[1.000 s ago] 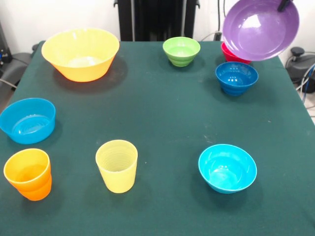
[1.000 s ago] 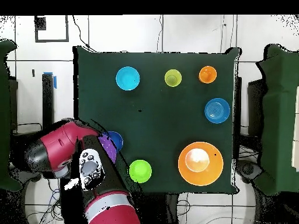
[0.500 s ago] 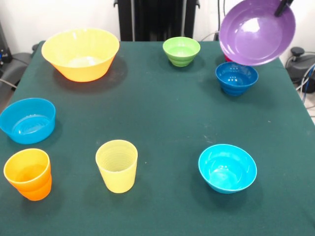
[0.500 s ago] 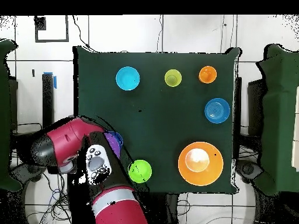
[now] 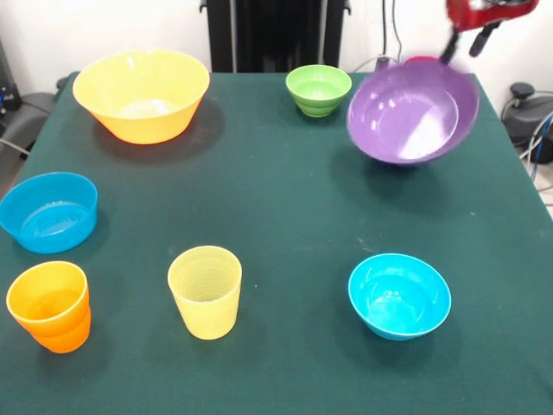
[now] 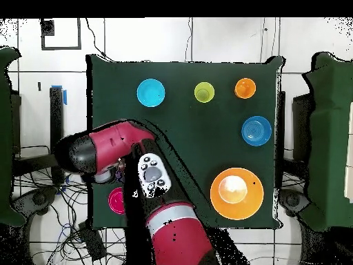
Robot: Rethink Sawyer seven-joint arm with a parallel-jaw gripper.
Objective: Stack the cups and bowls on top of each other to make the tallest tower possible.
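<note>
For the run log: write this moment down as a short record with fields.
released: purple bowl, tilted, off the table, just let go by the pincer
hidden: dark blue bowl, not visible in either view
far side, front view: yellow-orange bowl, lime green bowl
near side, front view: cyan bowl, pale yellow cup, orange cup, light blue bowl
red bowl: uncovered in the overhead view
stacking: nothing visibly stacked

arm (image 6: 110, 148): red/black, bent across the table's base-side corner | gripper (image 5: 451, 50): dark fingers opening at purple bowl (image 5: 413, 112) rim
</note>
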